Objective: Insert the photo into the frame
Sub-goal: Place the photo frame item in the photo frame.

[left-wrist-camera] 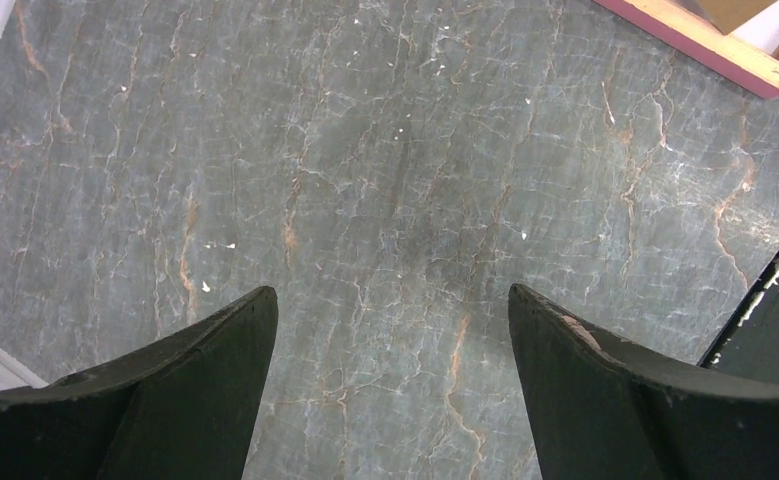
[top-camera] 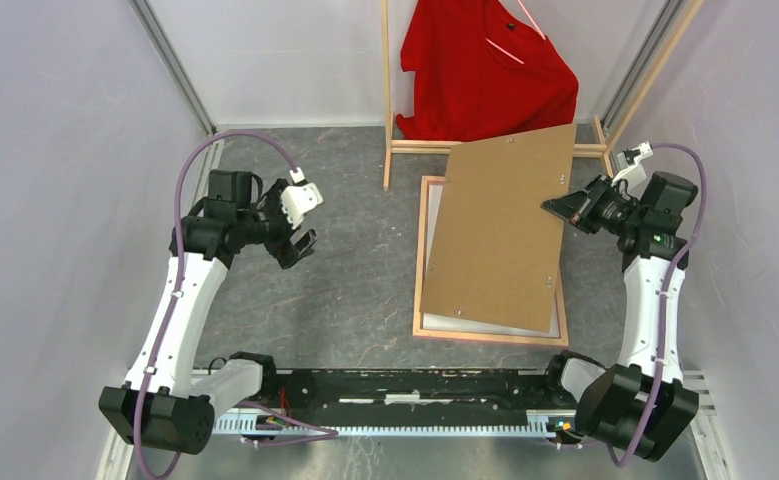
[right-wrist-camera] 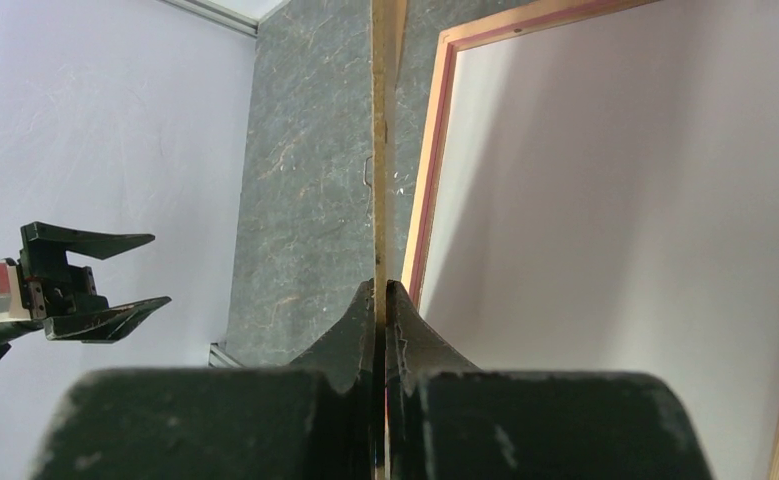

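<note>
Over the pale-wood frame (top-camera: 485, 337), right end effector (right-wrist-camera: 380, 288) pinches thin brown board (top-camera: 500, 230); left end effector (left-wrist-camera: 390, 300) gapes empty.

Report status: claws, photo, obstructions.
Left claw open, empty. Right claw shut on backing board edge, board askew over frame. Photo apparently face-down in frame, white back up.

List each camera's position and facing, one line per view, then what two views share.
Top external: overhead behind the bases, looking down on both arms, the frame and brown board.
Left wrist: on the left arm, facing down at the table between the open left fingers.
Right wrist: looking along the board's edge, pinched by the right fingers.
Shared: both wrist views show the frame.
</note>
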{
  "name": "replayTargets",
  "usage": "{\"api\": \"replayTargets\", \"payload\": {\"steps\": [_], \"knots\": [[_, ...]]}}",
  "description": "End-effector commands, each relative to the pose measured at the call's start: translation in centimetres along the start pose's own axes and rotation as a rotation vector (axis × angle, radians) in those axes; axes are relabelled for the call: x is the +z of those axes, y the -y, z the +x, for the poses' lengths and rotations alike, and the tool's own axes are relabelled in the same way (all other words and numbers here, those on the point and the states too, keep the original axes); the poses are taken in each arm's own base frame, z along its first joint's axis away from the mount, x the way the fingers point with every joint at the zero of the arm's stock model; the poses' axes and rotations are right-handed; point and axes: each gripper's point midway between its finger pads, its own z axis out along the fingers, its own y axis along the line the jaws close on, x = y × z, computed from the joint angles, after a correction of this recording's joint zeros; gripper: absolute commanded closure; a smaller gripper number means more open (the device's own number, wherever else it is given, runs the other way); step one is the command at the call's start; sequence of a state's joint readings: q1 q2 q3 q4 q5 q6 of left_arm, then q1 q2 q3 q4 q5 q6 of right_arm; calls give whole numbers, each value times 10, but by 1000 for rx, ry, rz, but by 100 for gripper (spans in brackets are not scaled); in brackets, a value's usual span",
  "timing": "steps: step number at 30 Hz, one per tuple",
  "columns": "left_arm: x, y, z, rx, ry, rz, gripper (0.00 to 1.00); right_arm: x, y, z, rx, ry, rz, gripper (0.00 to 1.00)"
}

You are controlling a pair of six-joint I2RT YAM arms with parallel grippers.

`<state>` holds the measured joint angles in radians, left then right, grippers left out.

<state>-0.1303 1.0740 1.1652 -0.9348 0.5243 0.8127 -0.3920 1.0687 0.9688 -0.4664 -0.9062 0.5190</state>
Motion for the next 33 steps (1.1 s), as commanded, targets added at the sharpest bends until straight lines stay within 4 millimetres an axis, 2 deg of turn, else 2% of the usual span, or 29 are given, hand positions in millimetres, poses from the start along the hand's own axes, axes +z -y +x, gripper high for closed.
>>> {"api": "replayTargets", "payload": {"steps": [1, 11, 23, 26, 33], "knots": [[-5, -1, -2, 50, 1, -10, 9, -12, -32, -21, -86, 57, -74, 100], [-6, 1, 0, 54, -4, -8, 9, -12, -27, -25, -110, 62, -30, 100], [-2, 1, 2, 55, -12, 2, 9, -5, -20, -6, -28, 33, -84, 100], [-1, 1, 2, 55, -11, 7, 9, -5, -11, 0, -20, 36, -42, 100], [-2, 3, 1, 54, -3, 8, 10, -4, -6, 2, -61, 24, 6, 100]]}}
